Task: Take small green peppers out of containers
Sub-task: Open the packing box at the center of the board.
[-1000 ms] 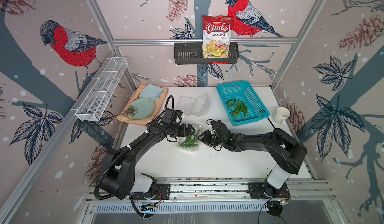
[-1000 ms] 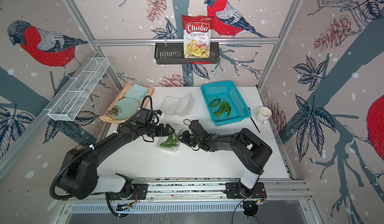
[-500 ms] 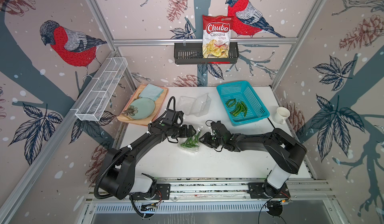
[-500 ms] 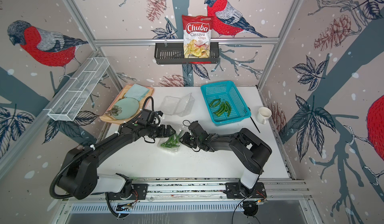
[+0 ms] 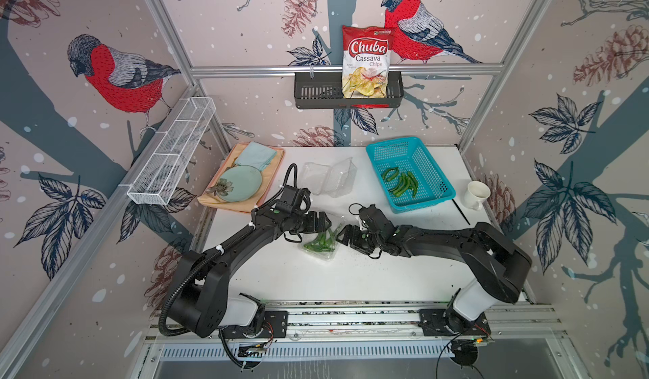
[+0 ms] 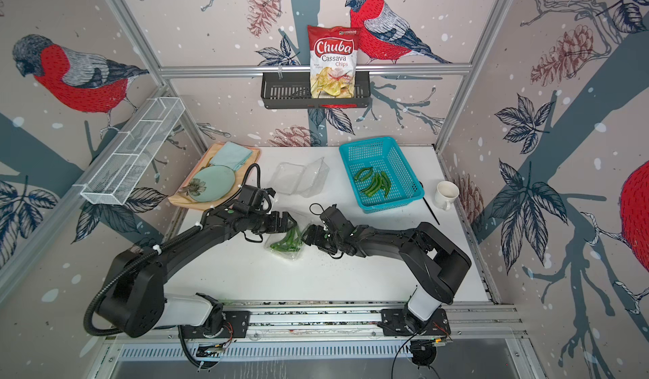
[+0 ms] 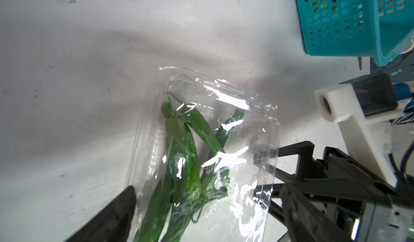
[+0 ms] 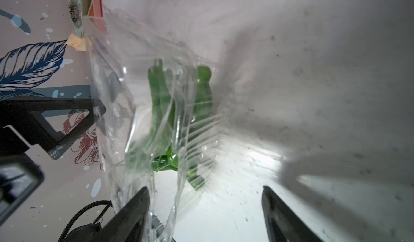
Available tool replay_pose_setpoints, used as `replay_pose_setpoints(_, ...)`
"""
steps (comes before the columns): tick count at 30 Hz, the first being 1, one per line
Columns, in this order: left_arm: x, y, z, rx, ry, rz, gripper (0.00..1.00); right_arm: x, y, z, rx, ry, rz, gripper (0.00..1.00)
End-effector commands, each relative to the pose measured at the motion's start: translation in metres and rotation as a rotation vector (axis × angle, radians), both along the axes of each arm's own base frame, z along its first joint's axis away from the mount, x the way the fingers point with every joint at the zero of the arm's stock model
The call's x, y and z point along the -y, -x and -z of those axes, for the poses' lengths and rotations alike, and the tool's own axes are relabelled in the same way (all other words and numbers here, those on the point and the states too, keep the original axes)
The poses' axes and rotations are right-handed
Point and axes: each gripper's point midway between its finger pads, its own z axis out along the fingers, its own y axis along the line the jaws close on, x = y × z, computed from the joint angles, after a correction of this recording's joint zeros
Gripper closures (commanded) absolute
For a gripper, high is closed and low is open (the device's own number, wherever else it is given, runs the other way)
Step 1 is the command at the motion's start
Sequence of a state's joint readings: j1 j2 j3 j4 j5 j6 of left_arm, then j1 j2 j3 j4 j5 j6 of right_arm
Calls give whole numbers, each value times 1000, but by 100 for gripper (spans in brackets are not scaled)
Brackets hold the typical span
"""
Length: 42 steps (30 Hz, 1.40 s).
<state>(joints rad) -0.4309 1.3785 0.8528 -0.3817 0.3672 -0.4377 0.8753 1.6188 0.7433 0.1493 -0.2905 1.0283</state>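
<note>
A clear plastic container [image 5: 327, 254] [image 6: 292, 255] lies mid-table with several small green peppers [image 5: 319, 243] [image 6: 286, 242] inside, its lid partly raised. My left gripper [image 5: 325, 221] [image 7: 206, 207] is open, one finger on each side of that container [image 7: 224, 90] and its peppers [image 7: 181, 158]. My right gripper [image 5: 346, 236] [image 8: 205, 207] faces it from the other side, open, with the lid's thin plastic [image 8: 112, 72] beside one finger [image 8: 134, 214] and the peppers [image 8: 161, 108] showing behind it. A second container [image 5: 328, 177] lies open and empty further back.
A turquoise basket [image 5: 433, 170] at the back right holds several peppers [image 5: 400, 184]. A white mug [image 5: 477, 194] and a thin black stick [image 5: 460, 212] are near the right edge. A tray with a plate [image 5: 242, 184] and cloth sits at the back left.
My right gripper's jaws have spread wide, letting go of the container's plastic. The left arm and the container have barely moved.
</note>
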Motion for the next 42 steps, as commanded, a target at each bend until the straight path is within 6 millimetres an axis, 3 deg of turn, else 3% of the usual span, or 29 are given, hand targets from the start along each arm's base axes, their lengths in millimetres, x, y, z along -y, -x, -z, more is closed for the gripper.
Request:
replay_pose_setpoints(1, 1, 3, -1, -3, -1, 16, 3, 13, 6, 5, -21, 20, -7, 20)
replay_pose_setpoints(8, 2, 0, -4, 2, 1, 18, 4, 31, 6, 7, -34, 25, 10, 21)
replay_pose_setpoints(15, 8, -2, -7, 7, 10, 37, 3, 16, -7, -6, 7, -17, -3, 25)
replay_pose_setpoints(22, 9, 1, -5, 1, 13, 44, 3, 1, -16, -3, 5, -5, -22, 29)
replay_pose_setpoints(29, 9, 4, -5, 4, 21, 39, 3, 1, -12, 16, -36, 36, -28, 47)
replay_pose_setpoints(34, 9, 5, -4, 3, 23, 37, 3, -1, -12, 17, -32, 38, -30, 59)
replay_pose_setpoints(38, 10, 4, -5, 6, 26, 40, 3, -9, -13, 10, -15, 21, -46, 58)
replay_pose_setpoints(42, 11, 3, -5, 8, 27, 42, 3, -20, -12, -1, 20, -9, -82, 42)
